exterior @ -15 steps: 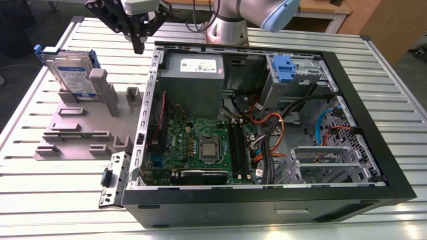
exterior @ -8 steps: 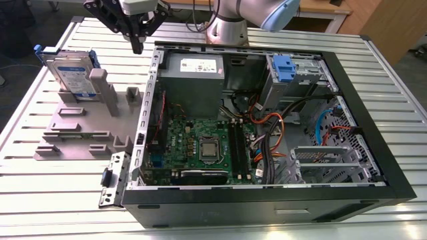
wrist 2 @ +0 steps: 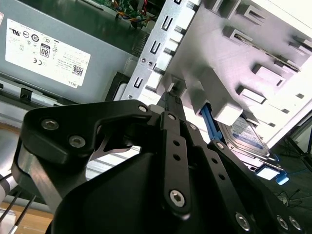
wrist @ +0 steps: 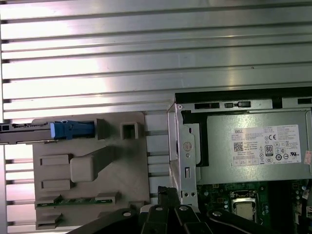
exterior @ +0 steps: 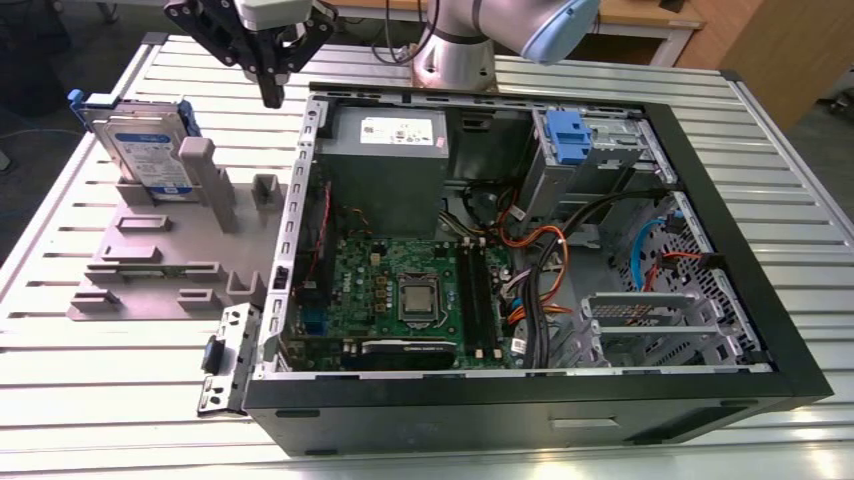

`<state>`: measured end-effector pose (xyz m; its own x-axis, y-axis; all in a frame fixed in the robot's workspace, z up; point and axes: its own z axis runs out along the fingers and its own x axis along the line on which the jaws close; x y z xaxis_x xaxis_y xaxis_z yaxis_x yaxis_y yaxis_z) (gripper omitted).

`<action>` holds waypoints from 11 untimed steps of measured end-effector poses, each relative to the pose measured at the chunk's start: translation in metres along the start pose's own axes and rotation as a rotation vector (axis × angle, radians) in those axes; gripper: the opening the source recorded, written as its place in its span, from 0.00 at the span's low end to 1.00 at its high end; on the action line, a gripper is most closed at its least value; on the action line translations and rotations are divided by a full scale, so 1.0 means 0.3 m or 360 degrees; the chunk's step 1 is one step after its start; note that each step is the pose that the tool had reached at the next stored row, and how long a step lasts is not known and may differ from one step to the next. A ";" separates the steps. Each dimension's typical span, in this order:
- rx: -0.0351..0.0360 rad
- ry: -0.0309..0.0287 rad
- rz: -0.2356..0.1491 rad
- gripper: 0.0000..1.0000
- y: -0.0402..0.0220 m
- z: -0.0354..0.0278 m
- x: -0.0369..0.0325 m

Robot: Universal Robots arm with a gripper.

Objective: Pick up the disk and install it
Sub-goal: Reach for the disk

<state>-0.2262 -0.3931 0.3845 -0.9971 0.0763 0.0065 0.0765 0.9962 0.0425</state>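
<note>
Exterior view, items as found:

- Disk (exterior: 140, 150): stands upright on its edge in the grey holder (exterior: 160, 265), upper left of the frame. Its label faces outward and a blue frame runs around its edges.
- Gripper (exterior: 274, 97): hangs at the top of the frame, above the strip of slatted worktop (exterior: 107, 400) between the holder and the open computer case (exterior: 534, 405). The fingers are drawn together to a point with nothing between them, and they are clear of the disk.
- Computer case: lies open across the centre and the exterior view's right. The grey power supply (exterior: 387, 160) is at its upper left, the motherboard (exterior: 400, 290) is below that, and a blue clip (exterior: 567, 135) sits in the drive bay at upper right.

Second wrist view: the gripper (wrist 2: 171, 92) has its fingertips closed on each other, and the disk (wrist 2: 243, 136) stands in the holder beyond them.

First wrist view: the gripper (wrist: 165, 192) is over the gap beside the case wall. The disk (wrist: 29, 134) is seen edge-on at the holder's far end, well apart from the fingers.
</note>
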 end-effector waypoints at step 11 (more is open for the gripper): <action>0.0000 0.00000 0.0000 0.11 0.000 0.001 0.007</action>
<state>-0.2284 -0.3931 0.3844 -0.9971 0.0763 0.0064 0.0765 0.9962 0.0425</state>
